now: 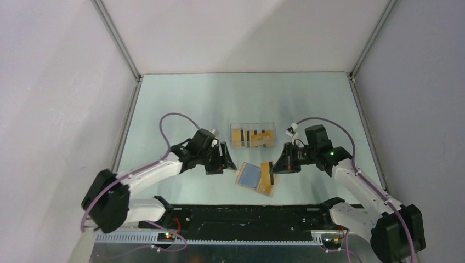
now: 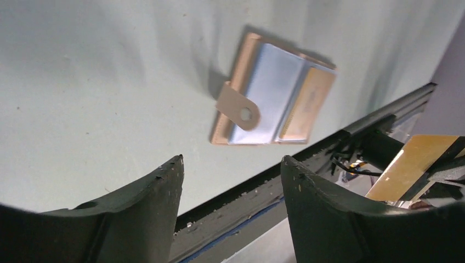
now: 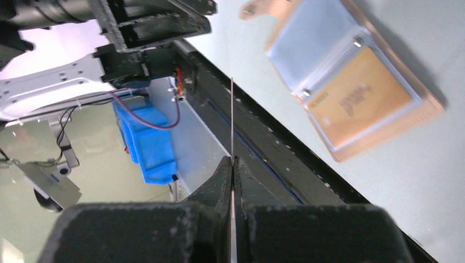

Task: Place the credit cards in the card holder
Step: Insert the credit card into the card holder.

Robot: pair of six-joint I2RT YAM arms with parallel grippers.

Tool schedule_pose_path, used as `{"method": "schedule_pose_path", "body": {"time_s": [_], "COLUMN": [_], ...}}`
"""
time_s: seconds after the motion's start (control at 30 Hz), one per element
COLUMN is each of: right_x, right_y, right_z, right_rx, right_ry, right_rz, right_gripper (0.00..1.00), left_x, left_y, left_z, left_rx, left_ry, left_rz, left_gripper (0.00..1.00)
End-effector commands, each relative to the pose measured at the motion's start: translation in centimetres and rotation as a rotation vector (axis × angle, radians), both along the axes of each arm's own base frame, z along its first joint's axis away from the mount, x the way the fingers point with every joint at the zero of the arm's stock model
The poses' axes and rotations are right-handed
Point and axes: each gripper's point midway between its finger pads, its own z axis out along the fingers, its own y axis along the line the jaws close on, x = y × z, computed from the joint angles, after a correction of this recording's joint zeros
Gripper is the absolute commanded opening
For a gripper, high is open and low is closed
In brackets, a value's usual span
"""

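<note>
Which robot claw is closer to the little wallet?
Right. The right gripper, shut on a card, is at the wallet's right edge. The open left gripper sits off its left side, with bare table between.

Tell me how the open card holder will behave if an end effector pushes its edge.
The card holder lies flat and thin on the smooth table, so it would probably slide rather than tip. Its snap tab lies bent over and its surface bows slightly, so it likely flexes at the fold.
</note>
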Motion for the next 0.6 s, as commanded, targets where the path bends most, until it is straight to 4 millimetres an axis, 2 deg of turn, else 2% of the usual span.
{"method": "schedule_pose_path", "body": {"time_s": [0.0,0.1,0.23,0.37,0.57], "right_x": [-0.3,-0.2,0.0,0.2,0.2], "right_y": [-1.4,-1.9,-2.1,-2.1,-2.3], "right_z": [-3.6,-5.7,-7.1,-7.7,-8.2], "right_rx": [-0.075,-0.121,-0.147,-0.154,-0.172], "right_ry": [0.099,0.130,0.147,0.154,0.152], "right_rz": [-0.062,-0.076,-0.079,-0.083,-0.078], "right_gripper": [0.00,0.00,0.00,0.00,0.00], "left_x": [1.4,1.7,0.5,-0.7,-2.5], "left_y": [-2.3,-4.2,-6.5,-7.7,-10.2], "left_z": [-1.0,-1.8,-3.9,-5.3,-5.4], "left_rx": [-0.020,-0.051,-0.087,-0.062,-0.066], "left_ry": [0.049,0.075,0.155,0.202,0.234], "left_rz": [0.021,0.006,-0.023,-0.027,-0.061], "left_gripper": [0.69,0.69,0.65,0.64,0.61]}}
